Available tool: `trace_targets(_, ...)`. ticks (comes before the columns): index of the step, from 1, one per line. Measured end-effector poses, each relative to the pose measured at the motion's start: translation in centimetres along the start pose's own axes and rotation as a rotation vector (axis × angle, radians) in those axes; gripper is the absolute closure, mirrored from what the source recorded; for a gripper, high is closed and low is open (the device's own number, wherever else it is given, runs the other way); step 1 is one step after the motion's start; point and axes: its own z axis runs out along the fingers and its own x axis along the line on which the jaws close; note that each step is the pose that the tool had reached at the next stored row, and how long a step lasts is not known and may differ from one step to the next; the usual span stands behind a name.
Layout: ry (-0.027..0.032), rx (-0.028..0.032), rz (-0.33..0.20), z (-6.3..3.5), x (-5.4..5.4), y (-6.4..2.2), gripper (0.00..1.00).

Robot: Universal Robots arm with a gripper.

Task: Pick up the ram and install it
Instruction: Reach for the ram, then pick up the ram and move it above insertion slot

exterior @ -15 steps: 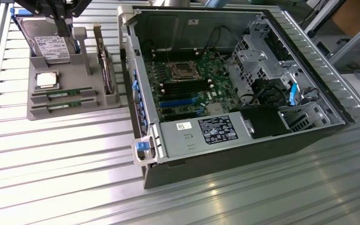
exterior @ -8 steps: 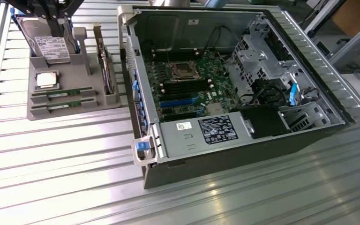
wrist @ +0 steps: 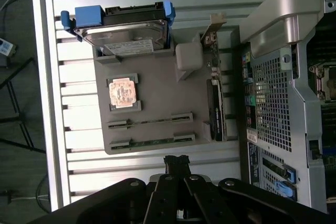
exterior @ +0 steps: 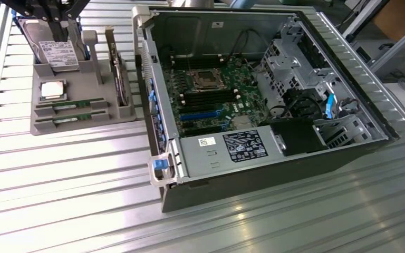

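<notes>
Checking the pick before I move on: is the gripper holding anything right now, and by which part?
Nothing is held. The gripper is shut and empty; the ram and its twin lie in slots of the grey holder.

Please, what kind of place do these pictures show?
Probably a robotics lab or workshop bench for computer assembly: a ribbed metal table, an open computer case, and a gray tray holding a hard drive, a processor and two memory sticks.
</notes>
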Motion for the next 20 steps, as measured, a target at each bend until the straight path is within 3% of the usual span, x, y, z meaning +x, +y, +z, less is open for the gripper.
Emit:
trace_targets(7,0.0000,0.0000,0.000,0.00,0.00,0.00,0.90)
trace_targets(12,0.0015,-0.0009,-0.034,0.00,0.00,0.00,0.90)
trace_targets(15,0.0038,-0.0021,-0.086,0.00,0.00,0.00,0.90)
trace_targets(20,0.0102,-0.0056,-0.230,0.00,0.00,0.00,0.90)
